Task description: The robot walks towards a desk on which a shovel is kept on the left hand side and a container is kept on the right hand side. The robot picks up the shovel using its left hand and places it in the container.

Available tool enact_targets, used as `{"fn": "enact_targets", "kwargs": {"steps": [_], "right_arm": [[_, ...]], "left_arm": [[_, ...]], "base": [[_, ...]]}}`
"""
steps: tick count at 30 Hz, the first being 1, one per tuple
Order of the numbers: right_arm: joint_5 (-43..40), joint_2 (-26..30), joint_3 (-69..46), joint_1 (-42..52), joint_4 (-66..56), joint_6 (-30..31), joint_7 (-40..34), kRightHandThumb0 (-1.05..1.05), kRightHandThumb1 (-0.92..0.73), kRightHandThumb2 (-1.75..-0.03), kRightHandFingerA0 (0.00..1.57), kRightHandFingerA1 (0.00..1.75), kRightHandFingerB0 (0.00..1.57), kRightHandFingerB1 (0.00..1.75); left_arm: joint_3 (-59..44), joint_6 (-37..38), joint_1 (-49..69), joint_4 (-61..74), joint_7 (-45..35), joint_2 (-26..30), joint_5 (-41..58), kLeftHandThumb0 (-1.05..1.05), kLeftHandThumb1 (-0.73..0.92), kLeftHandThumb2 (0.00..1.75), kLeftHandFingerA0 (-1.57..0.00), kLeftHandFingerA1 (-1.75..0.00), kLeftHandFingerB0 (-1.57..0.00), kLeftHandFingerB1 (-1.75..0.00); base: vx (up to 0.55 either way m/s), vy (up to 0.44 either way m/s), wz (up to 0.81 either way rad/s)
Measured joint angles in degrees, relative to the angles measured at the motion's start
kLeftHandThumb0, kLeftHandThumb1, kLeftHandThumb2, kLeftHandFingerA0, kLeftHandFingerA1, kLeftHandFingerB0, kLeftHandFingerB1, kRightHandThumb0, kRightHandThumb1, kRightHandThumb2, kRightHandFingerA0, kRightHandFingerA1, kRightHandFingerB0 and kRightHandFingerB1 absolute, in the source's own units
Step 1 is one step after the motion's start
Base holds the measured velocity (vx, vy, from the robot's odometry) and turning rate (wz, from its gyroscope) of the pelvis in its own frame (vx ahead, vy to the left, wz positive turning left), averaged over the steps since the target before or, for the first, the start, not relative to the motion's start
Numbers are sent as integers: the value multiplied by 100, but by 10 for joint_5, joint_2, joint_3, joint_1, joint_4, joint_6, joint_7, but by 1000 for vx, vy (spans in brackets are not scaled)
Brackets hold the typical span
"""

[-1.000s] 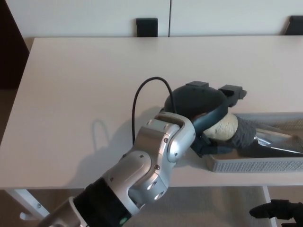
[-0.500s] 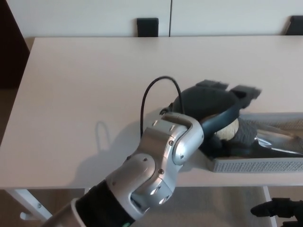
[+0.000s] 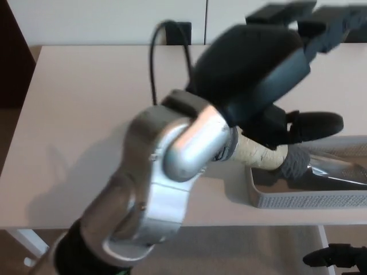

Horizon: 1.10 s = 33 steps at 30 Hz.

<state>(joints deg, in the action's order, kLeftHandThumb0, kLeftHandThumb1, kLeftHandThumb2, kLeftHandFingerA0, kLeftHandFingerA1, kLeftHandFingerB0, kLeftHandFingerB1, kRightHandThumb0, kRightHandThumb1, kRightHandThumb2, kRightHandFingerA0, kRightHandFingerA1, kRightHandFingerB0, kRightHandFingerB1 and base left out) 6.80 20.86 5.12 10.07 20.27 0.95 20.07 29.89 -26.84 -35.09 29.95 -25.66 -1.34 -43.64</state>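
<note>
The table (image 3: 86, 114) fills most of the head view, pale and bare on its left side. Over it the left arm (image 3: 166, 172) reaches across from the lower left, its silver wrist joint large in the foreground. The left hand (image 3: 269, 74) is seen raised above the right part of the table, its dark back turned to the camera and its fingers (image 3: 312, 123) spread, closed on nothing.

The container (image 3: 304, 200), a grey mesh tray, is set at the table's right near edge. The shovel (image 3: 275, 157) is seen lying in it: the pale handle sticks out over the tray's left rim toward the wrist, the dark collar sits just inside, and the shiny blade (image 3: 335, 172) lies along the tray toward the right. The long axis thus runs left to right, roughly along the tray.

The shovel lies below the left hand and apart from it, so the placing is judged done or all but done; the overhanging handle could tip it if it is brushed. A clear lift up and back is called for.

At the bottom right edge only a dark part of the right hand (image 3: 335, 255) is shown below the table, and its state cannot be told.
</note>
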Motion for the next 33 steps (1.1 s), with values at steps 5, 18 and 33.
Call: {"fn": "enact_targets", "kwargs": {"steps": [5, 18, 33], "right_arm": [[0, -1, 2, 4, 3, 0, 0, -25, -50, -54, 78, 57, 57, 47], [0, -3, 10, 7, 16, 0, 0, -24, -49, -54, 75, 55, 58, 47], [1, -3, 13, 16, 42, 0, -1, -23, -49, -54, 80, 57, 60, 48]], "left_arm": [[-72, 0, 23, 72, -21, 24, 37, -84, 52, 88, -6, -36, -11, -40], [-208, 1, 270, 116, -71, 61, 159, -94, 59, 101, -21, -41, -20, -40], [-400, 1, 504, 79, -170, 96, 301, -88, 56, 103, -39, -50, -19, -38]], "base": [[0, 0, 0], [0, 0, 0], [0, 0, 0]]}}
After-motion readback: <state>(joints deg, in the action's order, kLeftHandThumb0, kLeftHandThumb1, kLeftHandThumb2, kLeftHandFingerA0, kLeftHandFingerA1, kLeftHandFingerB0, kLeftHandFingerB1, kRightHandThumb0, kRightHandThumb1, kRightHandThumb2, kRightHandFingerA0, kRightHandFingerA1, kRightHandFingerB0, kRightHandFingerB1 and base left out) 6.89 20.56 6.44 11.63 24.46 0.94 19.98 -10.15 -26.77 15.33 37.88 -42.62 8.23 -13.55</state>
